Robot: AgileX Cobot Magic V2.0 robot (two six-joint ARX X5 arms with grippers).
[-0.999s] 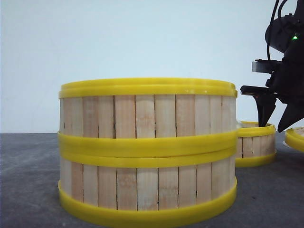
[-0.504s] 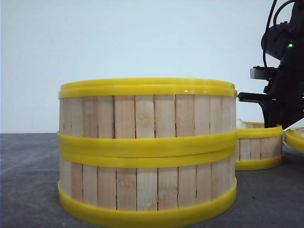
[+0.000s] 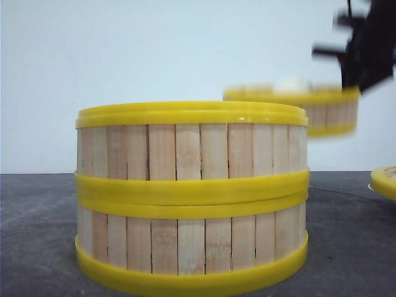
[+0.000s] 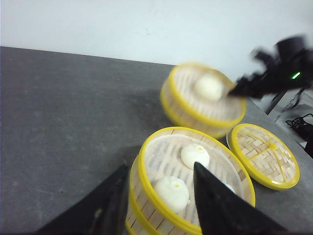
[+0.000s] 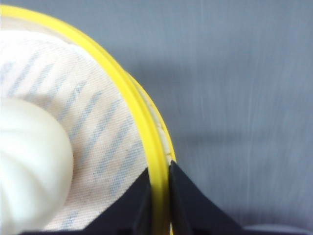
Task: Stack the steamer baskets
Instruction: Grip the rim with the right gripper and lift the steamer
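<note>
1. Steamer baskets first: on your left the two-tier stack (image 3: pixel 192 198) sits on the dark table (image 3: pixel 37 235), exactly where it sat a second ago. Buns (image 4: pixel 194 155) lie in its open top tier.

2. Your left gripper (image 4: pixel 156 196) hangs above that stack's near rim, fingers spread wide, holding nothing.

3. Now the change. The third basket (image 3: pixel 291 108), which was resting on the table behind the stack a second ago, is up in the air, blurred with motion, its base still lower than the stack's top rim. It carries one bun (image 4: pixel 209 88).

4. Your right gripper (image 5: pixel 159 196) has it: the fingers are pinched on the yellow rim, one inside the wall and one outside.

5. Far right, the woven lid (image 4: pixel 265 155) lies flat on the table, untouched.

6. What it means for you: the pick-up looks done and the carry is on. The basket has height to clear; I'd judge the next call is bringing it across and centring it over the stack, with that single-edge grip liable to let it tilt.
</note>
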